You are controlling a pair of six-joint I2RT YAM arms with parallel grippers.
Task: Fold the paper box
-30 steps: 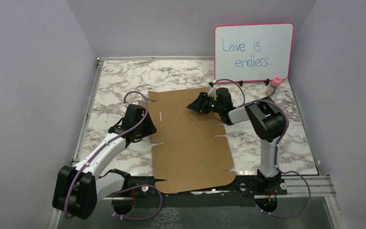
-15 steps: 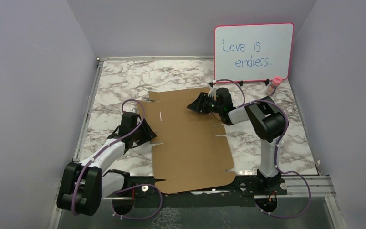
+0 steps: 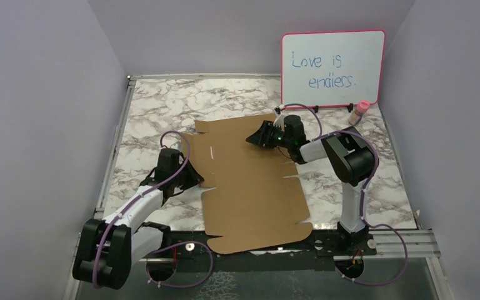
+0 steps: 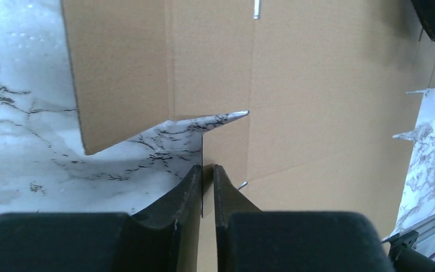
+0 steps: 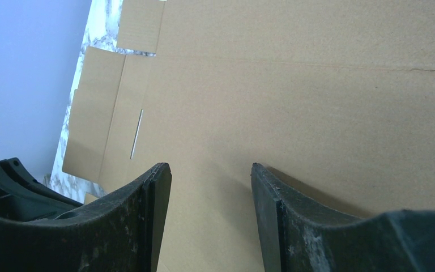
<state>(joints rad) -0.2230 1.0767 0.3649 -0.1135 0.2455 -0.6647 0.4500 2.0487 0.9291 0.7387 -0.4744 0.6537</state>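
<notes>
Over the paper box (image 3: 250, 181), left fingers (image 4: 186, 195) tight on a flap (image 4: 224, 144), right fingers (image 5: 147, 218) apart

Bare marble table (image 3: 181, 100) stretches beyond the flat paper box (image 3: 250, 187) and along both its sides; a whiteboard (image 3: 332, 65) and small bottle (image 3: 360, 112) block the far right corner, walls (image 3: 37, 125) hemming three sides.

A pink-framed whiteboard (image 3: 332, 69) is leaning against the back wall at upper right, and a small pink-capped bottle (image 3: 358, 113) is standing just beside it on the marbled desk (image 3: 162, 100).
</notes>
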